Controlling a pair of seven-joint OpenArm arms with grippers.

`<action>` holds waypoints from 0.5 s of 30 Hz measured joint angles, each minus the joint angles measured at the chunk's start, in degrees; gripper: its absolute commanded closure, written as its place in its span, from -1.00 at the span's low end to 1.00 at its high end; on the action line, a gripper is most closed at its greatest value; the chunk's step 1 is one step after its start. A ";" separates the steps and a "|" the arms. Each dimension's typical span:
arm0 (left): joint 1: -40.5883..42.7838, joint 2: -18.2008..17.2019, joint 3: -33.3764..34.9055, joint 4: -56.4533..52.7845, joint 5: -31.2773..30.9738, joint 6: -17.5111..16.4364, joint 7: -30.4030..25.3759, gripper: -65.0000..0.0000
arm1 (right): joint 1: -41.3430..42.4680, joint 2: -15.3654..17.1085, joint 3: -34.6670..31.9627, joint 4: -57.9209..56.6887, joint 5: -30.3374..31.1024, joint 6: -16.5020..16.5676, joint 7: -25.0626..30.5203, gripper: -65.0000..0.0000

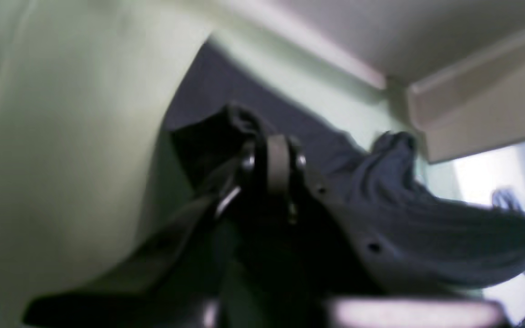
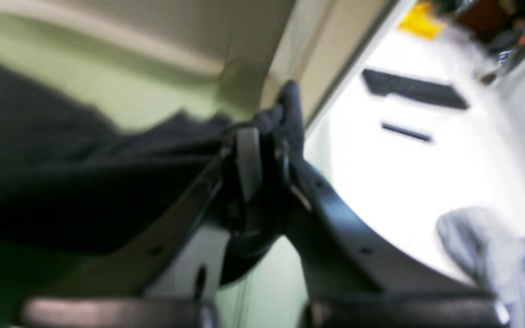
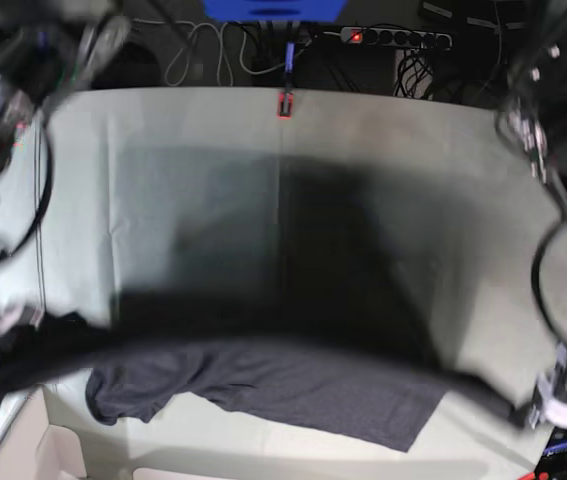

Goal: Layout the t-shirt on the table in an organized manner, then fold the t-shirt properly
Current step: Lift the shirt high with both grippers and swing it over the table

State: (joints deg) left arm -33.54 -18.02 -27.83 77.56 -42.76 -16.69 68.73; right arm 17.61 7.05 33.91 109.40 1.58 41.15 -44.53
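Your left claw (image 1: 274,150) is matte black: two curved arms dotted with small round screw holes, and a grey rectangular pad (image 1: 277,164) flanked by shiny round fasteners, with a thin bright metal strip just below. Your right claw (image 2: 255,150) has the same build, with a pale grey pad (image 2: 248,159), dark sweeping arms with screw holes, and a lighter plate with a slot underneath. In the base view, blurred dark arms carry looping black cables, white fittings and small coloured lights.
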 measured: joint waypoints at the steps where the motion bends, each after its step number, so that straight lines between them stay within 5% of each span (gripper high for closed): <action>1: -2.67 0.48 1.70 -0.61 0.09 -0.42 -0.50 1.00 | 3.91 1.20 0.09 -1.99 0.31 -0.28 -1.81 1.00; 7: -17.70 6.01 8.70 -14.78 10.93 -0.26 -14.53 1.00 | 27.26 8.26 -3.43 -22.67 0.09 -1.25 -11.39 1.00; 11: -29.31 6.86 14.45 -30.80 14.45 0.13 -24.92 1.00 | 39.21 12.83 -9.05 -37.92 -1.07 -1.22 -11.08 1.00; 15: -37.94 8.50 18.97 -40.96 12.81 0.28 -31.67 1.00 | 51.69 15.26 -14.56 -46.47 0.22 -0.63 -4.28 1.00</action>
State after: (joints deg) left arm -71.48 -9.52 -8.86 36.60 -29.95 -16.40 37.06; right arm 69.30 22.31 19.35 62.94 1.80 40.51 -48.82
